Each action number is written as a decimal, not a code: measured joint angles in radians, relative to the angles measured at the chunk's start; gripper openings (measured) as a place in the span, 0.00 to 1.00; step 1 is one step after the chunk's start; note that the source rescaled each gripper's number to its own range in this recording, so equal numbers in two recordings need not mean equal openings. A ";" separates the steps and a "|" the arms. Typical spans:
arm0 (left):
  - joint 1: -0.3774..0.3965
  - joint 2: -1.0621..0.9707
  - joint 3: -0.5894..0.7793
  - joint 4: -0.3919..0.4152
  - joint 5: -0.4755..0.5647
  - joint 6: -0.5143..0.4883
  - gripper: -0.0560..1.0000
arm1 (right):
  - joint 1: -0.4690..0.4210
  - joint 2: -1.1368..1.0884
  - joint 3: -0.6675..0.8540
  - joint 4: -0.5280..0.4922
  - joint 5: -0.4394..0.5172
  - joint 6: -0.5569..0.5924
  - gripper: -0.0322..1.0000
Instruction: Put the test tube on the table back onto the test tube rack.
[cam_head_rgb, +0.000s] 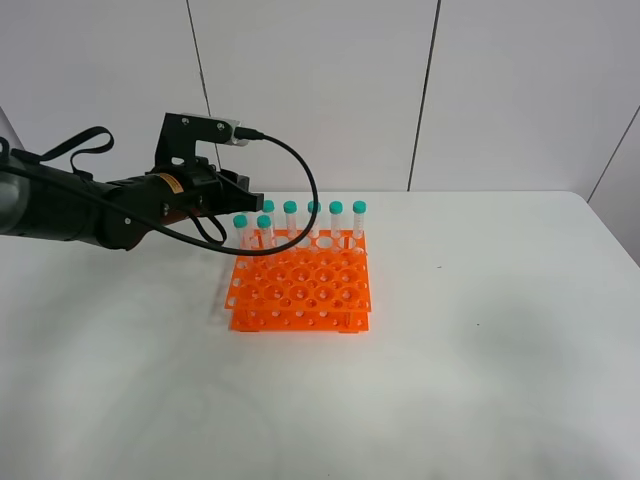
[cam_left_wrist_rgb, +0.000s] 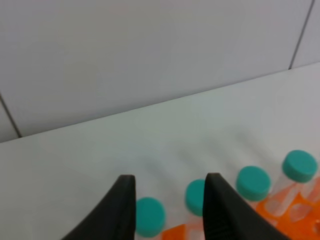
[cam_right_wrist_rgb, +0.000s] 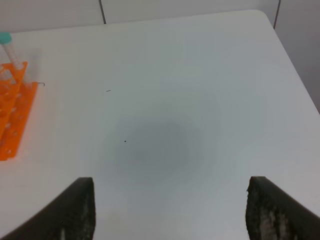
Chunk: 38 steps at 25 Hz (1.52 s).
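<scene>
The orange test tube rack stands on the white table. Several teal-capped test tubes stand upright along its back rows, the leftmost test tube at the back-left corner. No tube lies on the table in any view. My left gripper hovers just above that corner. In the left wrist view the left gripper shows its black fingers apart, gripping nothing, with one cap below the gap and another beside the right finger. My right gripper is wide open over bare table.
The rack's front rows of holes hold nothing. A white panelled wall rises behind the table's far edge. In the right wrist view the rack sits well off to one side, far from the table's rounded corner.
</scene>
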 joint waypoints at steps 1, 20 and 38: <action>0.013 -0.004 0.000 0.002 0.015 0.000 0.19 | 0.000 0.000 0.000 0.000 0.000 0.000 0.85; 0.303 -0.176 0.000 0.069 0.343 -0.001 0.19 | 0.000 0.000 0.000 0.000 0.000 0.000 0.85; 0.335 -0.220 0.012 0.086 0.555 -0.001 1.00 | 0.000 0.000 0.000 0.000 0.000 0.001 0.85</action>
